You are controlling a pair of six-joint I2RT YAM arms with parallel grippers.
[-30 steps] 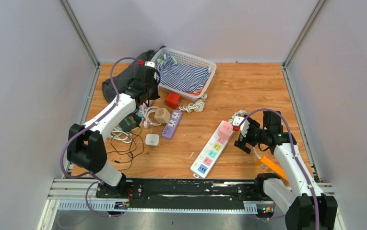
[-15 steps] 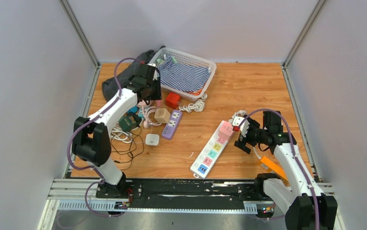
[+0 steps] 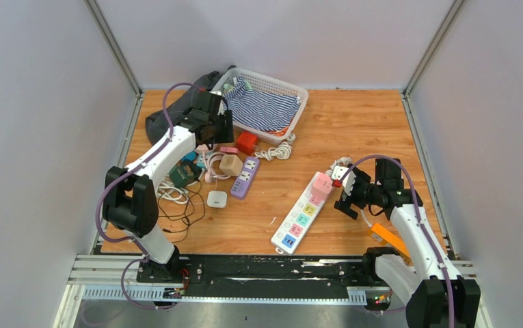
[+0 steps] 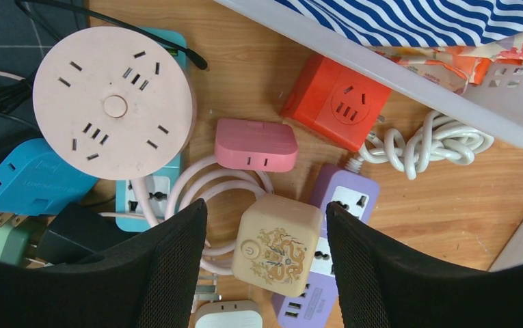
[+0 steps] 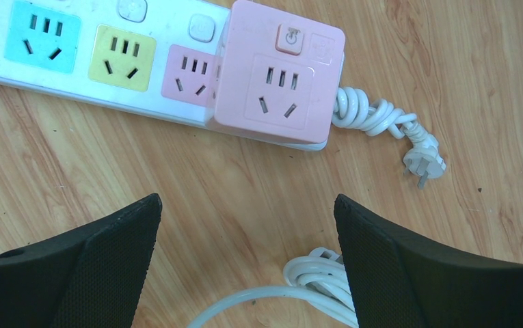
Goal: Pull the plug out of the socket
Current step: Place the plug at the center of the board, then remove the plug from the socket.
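Note:
My left gripper (image 3: 219, 131) hangs open over a heap of adapters at the back left. In the left wrist view its fingers (image 4: 176, 260) straddle a beige cube adapter (image 4: 279, 234) from above, without touching it. A flat pink plug (image 4: 256, 144) lies loose on the wood between a round pink socket (image 4: 113, 102) and a red cube (image 4: 337, 111). My right gripper (image 3: 346, 193) stands open beside the white power strip (image 3: 298, 220). A pink cube adapter (image 5: 280, 82) sits plugged into the strip's far end.
A white basket (image 3: 298, 89) with striped cloth stands at the back, a dark bag (image 3: 166, 117) to its left. A purple strip (image 4: 351, 198), a blue adapter (image 4: 29, 179) and a white coiled cable (image 4: 436, 140) crowd the heap. An orange object (image 3: 388, 238) lies beside the right arm.
The left gripper stayed above the heap and went from shut to open. The pink plug it carried now lies on the table. The right arm has not moved.

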